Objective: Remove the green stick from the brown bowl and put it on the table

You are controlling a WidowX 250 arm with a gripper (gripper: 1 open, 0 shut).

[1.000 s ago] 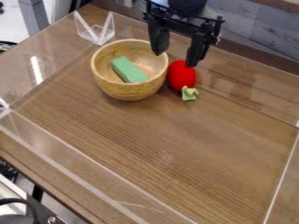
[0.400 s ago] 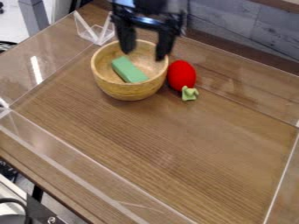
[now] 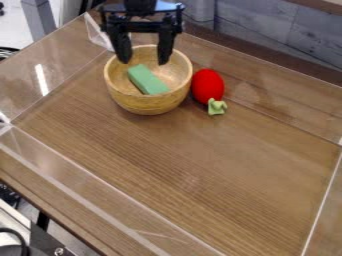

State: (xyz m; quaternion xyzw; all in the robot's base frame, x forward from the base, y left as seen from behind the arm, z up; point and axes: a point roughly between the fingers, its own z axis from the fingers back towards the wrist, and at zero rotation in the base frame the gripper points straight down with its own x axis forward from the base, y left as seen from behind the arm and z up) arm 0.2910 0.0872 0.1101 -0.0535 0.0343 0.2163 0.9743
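Wood-grain boards form the table (image 3: 201,170), which is edged by clear acrylic walls (image 3: 54,60). Toward its far left corner sits the brown bowl (image 3: 150,82), round with a thick rim. Inside it lies the green stick (image 3: 147,81), a flat light-green block resting at a slant on the bowl's bottom. Just right of the bowl, apart from it, a red strawberry toy (image 3: 207,87) lies on the wood with its green leaf tip pointing toward the camera. Above the bowl's far rim hangs the black gripper (image 3: 143,50), pointing downward, its two fingers spread wide apart and holding nothing; the stick lies below them, untouched.
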